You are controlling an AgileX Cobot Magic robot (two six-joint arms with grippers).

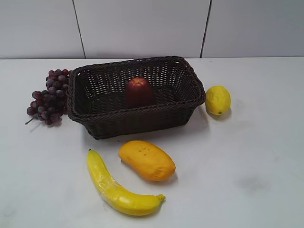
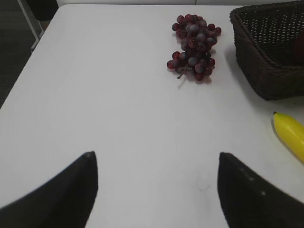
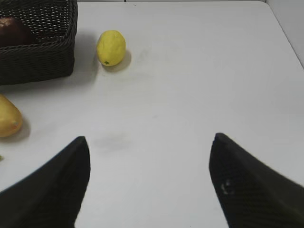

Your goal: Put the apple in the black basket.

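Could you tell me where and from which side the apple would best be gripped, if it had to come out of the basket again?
Probably from straight above, closing across the apple's round middle. It stands inside the basket, whose woven walls block any sideways approach, while its top is open. Both the left gripper and the right gripper are open and hold nothing.

**Textures here, quick rundown**

The basket is dark woven wicker, open weave on the sides, braided rim, pretty matt. The apple inside looks smooth with a soft shine. The banana is glossy, plastic-looking, with a crinkly shiny patch in the middle. The mango is smooth, duller and speckled. The lemon has a finely pebbled skin. The grapes look dusty-matt. The counter is smooth matt white, faintly smudged. Both hands have matt black fingers, finely textured on the right.
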